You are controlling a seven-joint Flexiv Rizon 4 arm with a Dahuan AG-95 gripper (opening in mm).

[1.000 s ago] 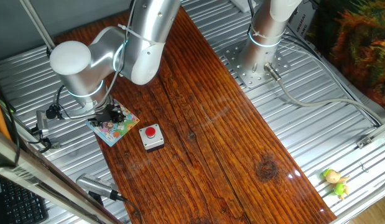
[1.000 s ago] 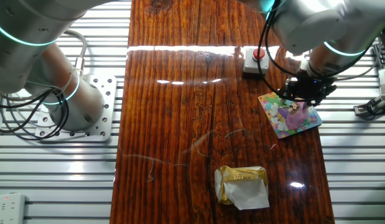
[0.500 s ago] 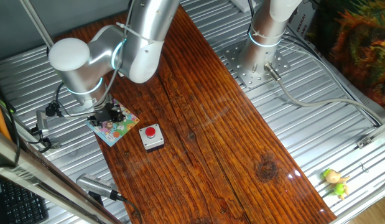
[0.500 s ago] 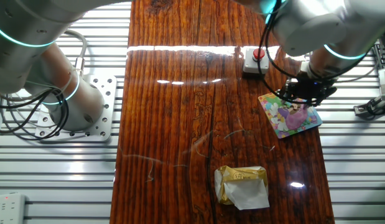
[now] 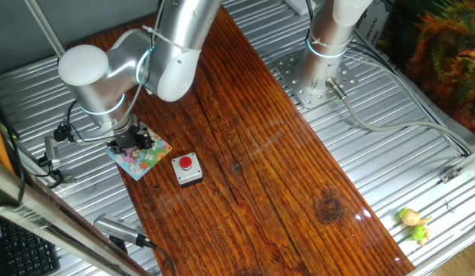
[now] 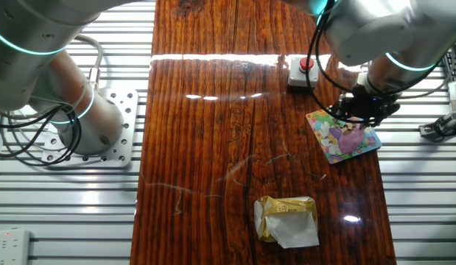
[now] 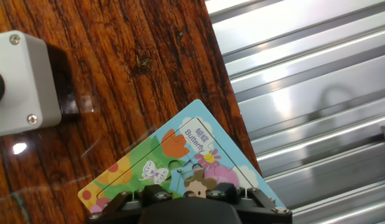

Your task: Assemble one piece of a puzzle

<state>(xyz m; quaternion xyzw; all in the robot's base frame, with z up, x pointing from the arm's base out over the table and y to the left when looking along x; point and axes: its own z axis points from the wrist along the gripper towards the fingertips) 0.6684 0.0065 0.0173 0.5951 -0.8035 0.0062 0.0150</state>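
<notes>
One fixed view shows us the arm bent over the left end of the dark wooden table [image 5: 260,161], its gripper [image 5: 132,141] low over the puzzle [image 5: 143,159], which lies flat near the table's edge. Just beside the board, toward the middle of the table, stands a small grey box with a red button [image 5: 186,169]. On the ribbed metal surface at the lower right we see a small yellow-green toy [image 5: 414,223]. From here we cannot tell how far apart the fingers stand, and we cannot make out the piece.

Other fixed view: we look from the opposite side. The gripper [image 6: 365,110] hangs over the upper part of the puzzle [image 6: 344,136], hiding that part of the picture. The grey box [image 6: 302,71] sits just beyond the board, apart from it. Nearer to us on the wood lies a crumpled gold and white wrapper [image 6: 286,219]. Again the dark fingers blur together, so we cannot tell their spread, and the piece stays hidden from us.

Hand view: we see the puzzle [image 7: 180,158] tilted like a diamond, with the word "Butterfly" printed along one edge, a white butterfly and an orange flower. The gripper's black body [image 7: 190,206] fills the bottom edge and covers the board's lower part. The grey box [image 7: 24,81] stands at the left. The fingertips lie out of sight here, so we cannot tell whether they hold anything.
</notes>
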